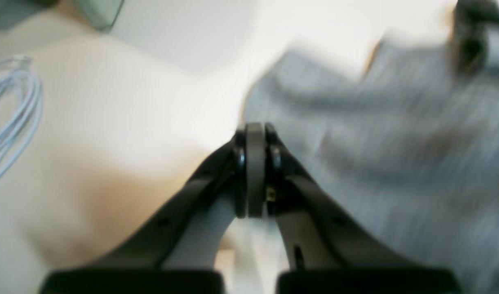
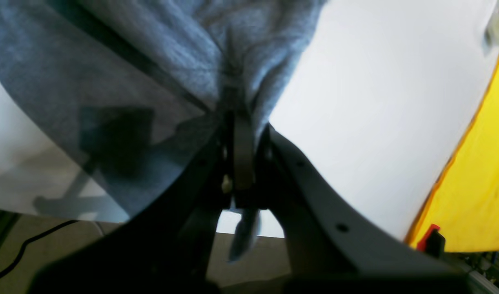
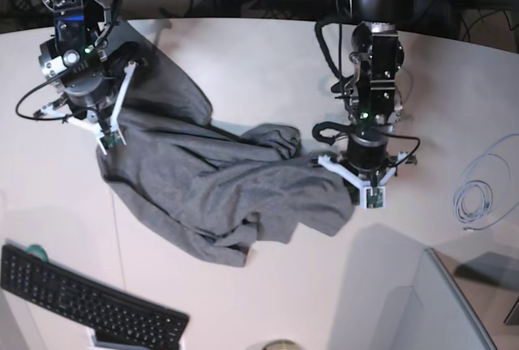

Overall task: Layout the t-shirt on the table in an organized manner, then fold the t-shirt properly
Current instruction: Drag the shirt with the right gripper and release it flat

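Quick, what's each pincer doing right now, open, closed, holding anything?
Left pincer: closed, nothing seen between its tips, beside the t-shirt.
Right pincer: closed on the t-shirt.

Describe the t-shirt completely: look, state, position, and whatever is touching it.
The t-shirt is heather-grey soft knit, rumpled and bunched rather than laid flat, spread diagonally across the white table. The right gripper has its jaws shut on a pinched fold at one end, cloth draping down from there. The left gripper sits shut at the opposite edge; no cloth shows between its jaws. Neckline and tag cannot be made out.
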Robot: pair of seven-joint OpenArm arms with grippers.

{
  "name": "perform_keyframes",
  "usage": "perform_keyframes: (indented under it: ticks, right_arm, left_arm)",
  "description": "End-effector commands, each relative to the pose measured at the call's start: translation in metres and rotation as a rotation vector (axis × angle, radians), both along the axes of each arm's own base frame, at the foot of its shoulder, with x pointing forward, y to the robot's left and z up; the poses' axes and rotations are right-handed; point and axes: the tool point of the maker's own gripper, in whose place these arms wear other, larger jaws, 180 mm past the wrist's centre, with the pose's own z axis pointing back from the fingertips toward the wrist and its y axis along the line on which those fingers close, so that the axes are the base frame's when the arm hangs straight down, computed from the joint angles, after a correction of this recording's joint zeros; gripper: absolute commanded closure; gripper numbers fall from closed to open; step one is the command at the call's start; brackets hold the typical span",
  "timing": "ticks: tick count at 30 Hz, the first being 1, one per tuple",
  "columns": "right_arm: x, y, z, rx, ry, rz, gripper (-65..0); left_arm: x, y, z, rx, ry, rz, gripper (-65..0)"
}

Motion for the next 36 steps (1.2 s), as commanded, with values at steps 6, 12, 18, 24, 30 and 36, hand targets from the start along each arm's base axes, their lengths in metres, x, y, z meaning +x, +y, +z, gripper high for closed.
perform_keyframes:
  ticks: [6, 12, 18, 24, 30, 36]
  right_arm:
    - [0.048, -0.038, 0.042, -0.063, -0.115, -0.096, -0.5]
    - [0.09, -0.085, 0.024, -0.088, -0.044, -0.218, -29.9]
    - [0.071, -0.082, 0.041, -0.11, -0.119, -0.172, -36.0]
    - [0.034, -0.005, 0.013, -0.042, -0.089, 0.08, -36.0]
    - [0.036, 0.037, -0.021, 0.057, -0.061, 0.146, -36.2]
    - [0.052, 0.054, -0.042, 0.096, -0.011, 0.127, -36.2]
  left_arm:
    - [0.046, -0.045, 0.034, -0.1, -0.102, -0.019, 0.0]
    - [0.039, -0.057, 0.042, -0.117, -0.126, -0.032, 0.0]
    - [-0.022, 0.004, 0.036, 0.009, -0.112, 0.017, 0.0]
    - [-0.102, 0.079, 0.007, 0.152, -0.001, 0.085, 0.0]
    - [-0.138, 0.08, 0.016, 0.202, -0.145, 0.03, 0.0]
    - [-0.142, 0.052, 0.004, 0.139, -0.129, 0.02, 0.0]
